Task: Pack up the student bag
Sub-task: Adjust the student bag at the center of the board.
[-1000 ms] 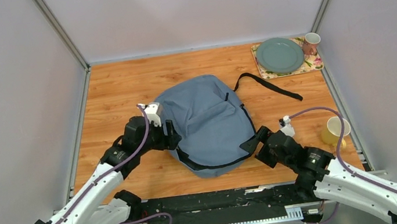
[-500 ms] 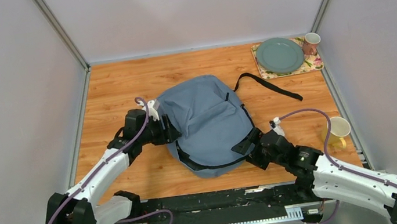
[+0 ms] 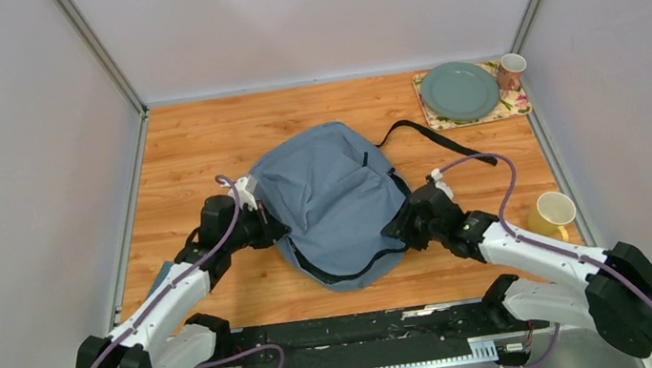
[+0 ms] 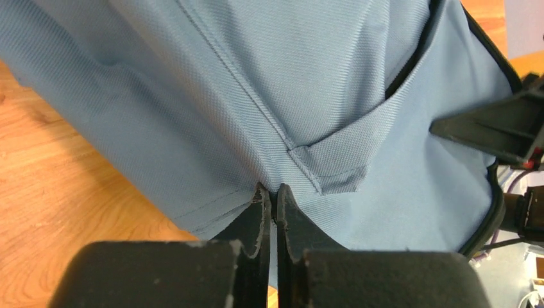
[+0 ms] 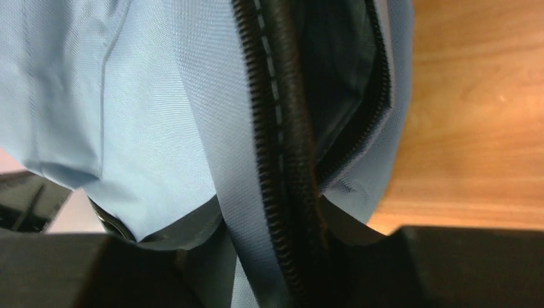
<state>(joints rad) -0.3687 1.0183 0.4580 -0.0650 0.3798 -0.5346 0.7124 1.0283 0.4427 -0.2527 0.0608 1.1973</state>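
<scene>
Counting 1 student bag, left gripper plus right gripper = 2, 1 plate, 1 patterned mug, 1 yellow mug. Lies mid table, long axis near-to-far, black strap trailing far-right. Sits between both: left clamped tight on left-edge fabric; right part-open around right-side zip rim, grip unclear.

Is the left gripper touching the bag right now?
Touching. The left wrist view shows the left gripper shut, its fingertips pressed into the grey-blue fabric of the bag beside a stitched pocket corner, with no gap visible.
</scene>
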